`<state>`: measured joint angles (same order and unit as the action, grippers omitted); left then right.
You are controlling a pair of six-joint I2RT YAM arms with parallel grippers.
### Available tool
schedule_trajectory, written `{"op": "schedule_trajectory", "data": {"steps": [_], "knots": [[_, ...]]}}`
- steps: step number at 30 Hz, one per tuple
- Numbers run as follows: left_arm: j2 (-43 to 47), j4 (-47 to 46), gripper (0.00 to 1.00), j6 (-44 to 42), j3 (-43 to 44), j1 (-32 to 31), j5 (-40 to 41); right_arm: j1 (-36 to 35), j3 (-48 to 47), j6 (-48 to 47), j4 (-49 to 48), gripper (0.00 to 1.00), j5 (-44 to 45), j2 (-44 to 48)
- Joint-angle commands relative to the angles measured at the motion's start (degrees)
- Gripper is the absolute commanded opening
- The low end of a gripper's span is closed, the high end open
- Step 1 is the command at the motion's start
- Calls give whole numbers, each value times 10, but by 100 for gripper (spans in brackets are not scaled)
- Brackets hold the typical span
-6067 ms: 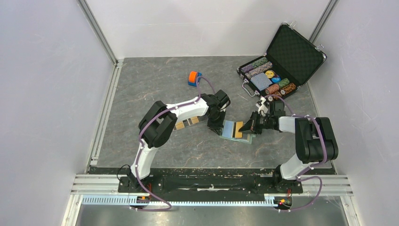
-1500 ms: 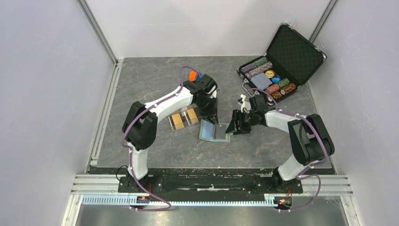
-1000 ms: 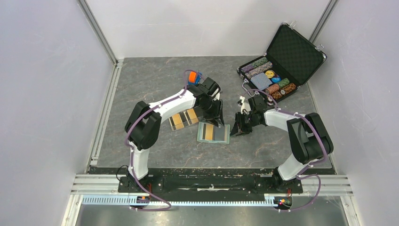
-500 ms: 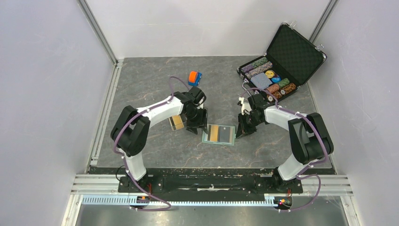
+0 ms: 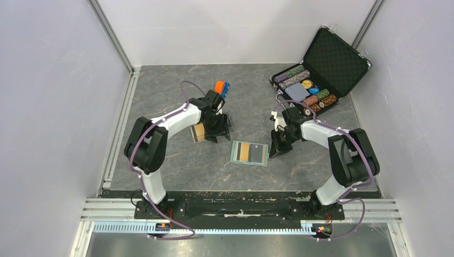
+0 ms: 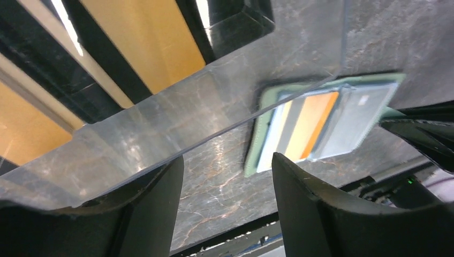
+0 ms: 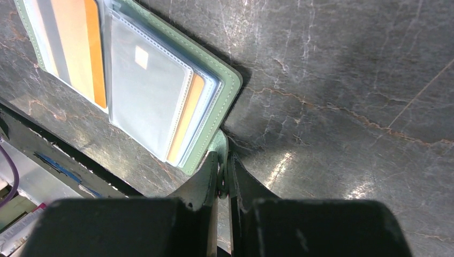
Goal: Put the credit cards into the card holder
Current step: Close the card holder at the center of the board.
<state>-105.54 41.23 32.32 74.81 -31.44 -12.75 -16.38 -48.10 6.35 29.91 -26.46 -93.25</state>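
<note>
- Sage-green squarish folding card holder point(image 5: 249, 153): open flat on the grey marbled surface point(image 5: 160, 96), clear pockets up. About midway between the left and right edges, nearer the near edge than the far one.
- In its pockets: orange-gold credit card point(image 7: 75, 43) in the half toward the left edge. Dark grey-looking card point(image 7: 144, 96) with a small pale square sits behind a frosted sleeve in the other half. Second orange-gold edge showing beneath that sleeve.
- Right tool point(image 7: 224, 160): closed narrow, pinching the green snap tab at the holder's right-hand edge, fingers low at the surface.
- Left tool point(image 6: 226, 160): spread wide, nothing gripped. Hanging over the edge of a clear plastic tray point(image 6: 176, 118) on the side facing the holder. Finger contact with the tray: cannot tell.
- In the tray: glossy credit cards point(image 6: 155, 43), orange-gold and black, lying flat side by side. Count not readable.
- Tray just left of the holder, the two apart in the top view.
- Open black chip case point(image 5: 321, 69): far right corner of the surface, rows of chips inside.
- Orange-and-blue toy car point(image 5: 221, 88): beyond the tray, toward the far edge.
</note>
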Motion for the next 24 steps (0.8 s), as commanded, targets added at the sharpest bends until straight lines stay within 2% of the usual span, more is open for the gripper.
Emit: {"op": "schedule_trajectory", "data": {"steps": [1,3,9,17,22,24], "knots": [[8,-64,67,8,-19,0,-58,-1,-6,-10,-2,0,-3,18],[18,-114,65,34,-59,-4,-93,-1,-3,-7,-7,0,-10,18],[6,-183,64,73,-111,-37,-114,-1,5,3,-21,0,-32,15],[-10,-217,60,86,-108,-49,-145,-1,1,3,-21,0,-36,12],[12,-240,51,93,-108,-49,-168,-1,-4,4,-22,0,-40,7],[26,-235,50,94,-109,-50,-162,-2,-6,4,-21,0,-40,7]]}}
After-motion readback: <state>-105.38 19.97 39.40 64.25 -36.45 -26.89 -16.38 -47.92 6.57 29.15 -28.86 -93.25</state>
